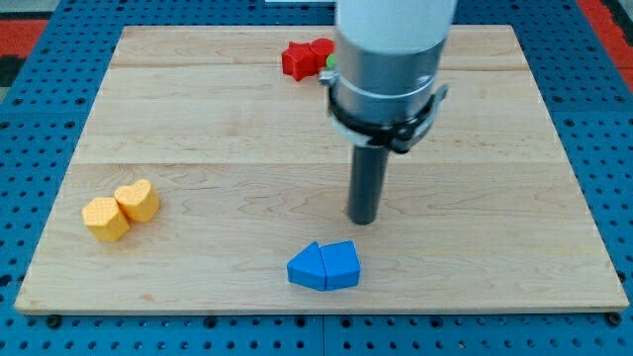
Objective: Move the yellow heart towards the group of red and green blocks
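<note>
My tip (364, 220), the lower end of the straight dark rod that is serving as my tool, is resting on the pale wooden surface (247, 119) a little right of centre; the tool is a single rod, so it is touching and clamping on nothing. The yellow heart-shaped block (137, 200) is sitting far off to the left, touching a yellow-orange block of roughly hexagonal shape (105, 219) just to its near-left. Near the tip, slightly to its left, two blue blocks (324, 266) are lying pressed together by the surface's near edge. At the far edge, a red block of lumpy, star-like shape (305, 58) is showing, with a sliver of green block (329, 61) peeking out beside the arm's body, which is hiding the rest.
</note>
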Controlling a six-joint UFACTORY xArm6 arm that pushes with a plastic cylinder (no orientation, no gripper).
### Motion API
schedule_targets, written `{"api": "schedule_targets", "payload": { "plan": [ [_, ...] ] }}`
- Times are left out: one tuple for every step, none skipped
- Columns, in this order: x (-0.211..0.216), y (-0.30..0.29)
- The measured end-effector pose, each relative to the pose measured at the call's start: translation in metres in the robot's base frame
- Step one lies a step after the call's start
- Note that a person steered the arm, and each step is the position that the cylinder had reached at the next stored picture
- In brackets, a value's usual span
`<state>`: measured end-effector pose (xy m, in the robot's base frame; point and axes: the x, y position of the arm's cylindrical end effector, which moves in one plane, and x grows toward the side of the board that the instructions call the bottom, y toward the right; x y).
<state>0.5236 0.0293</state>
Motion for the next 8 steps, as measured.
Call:
{"api": "schedule_targets", "payload": {
  "plan": [
    [0.012,-0.060],
    [0.035,-0.116],
    [0.056,-0.173],
    [0.050,-0.237],
    [0.011,-0.238],
    [-0.010,-0.236],
    [-0.035,-0.223],
    [-0.083,-0.213]
  ]
}}
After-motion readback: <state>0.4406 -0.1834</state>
